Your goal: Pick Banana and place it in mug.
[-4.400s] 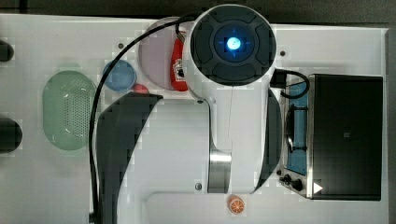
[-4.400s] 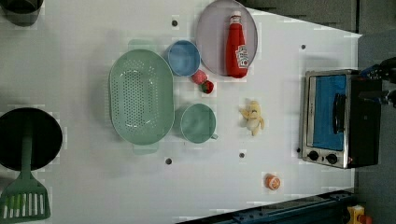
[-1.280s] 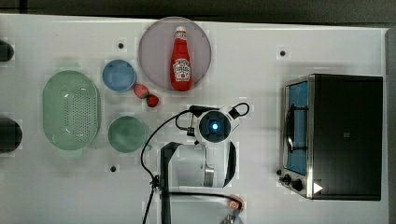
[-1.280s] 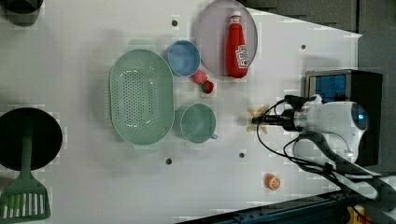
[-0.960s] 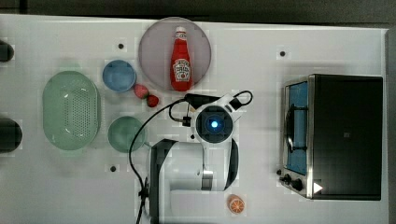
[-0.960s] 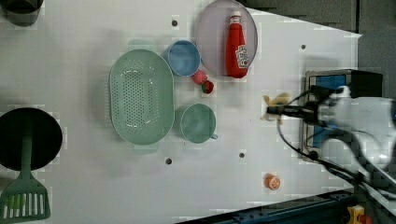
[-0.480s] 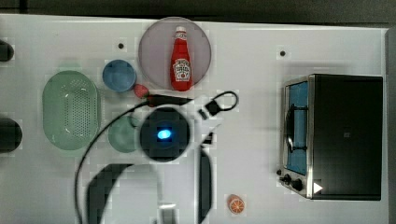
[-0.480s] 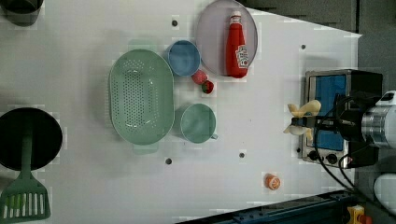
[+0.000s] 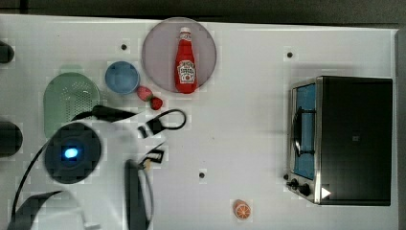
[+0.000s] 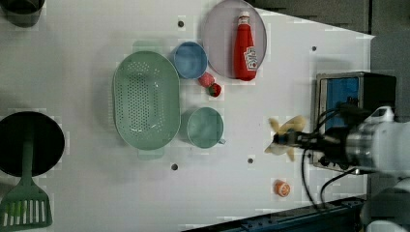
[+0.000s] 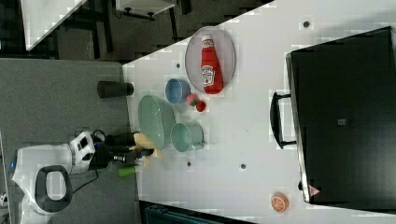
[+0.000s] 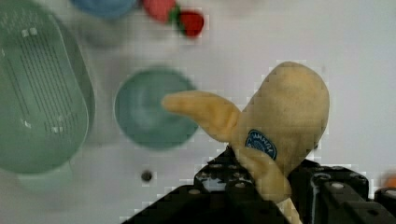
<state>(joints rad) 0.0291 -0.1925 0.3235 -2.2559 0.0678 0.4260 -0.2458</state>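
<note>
My gripper is shut on the banana, a pale yellow curved fruit held up off the white table. The right view shows the banana at the end of the arm, beside the basket's edge. In the wrist view the banana fills the foreground, with the black fingers under it and the mug below and to one side. The teal-green mug stands upright and holds nothing, next to the basket; it is also in the right view. In the top view the arm hides the mug.
A pale green perforated basket, a light blue cup and two strawberries lie near the mug. A ketchup bottle rests on a grey plate. A toaster oven, an orange slice and a black pan stand farther off.
The arm has swung toward the top view's left and now covers the mug there. The banana has been lifted in the gripper, above the table.
</note>
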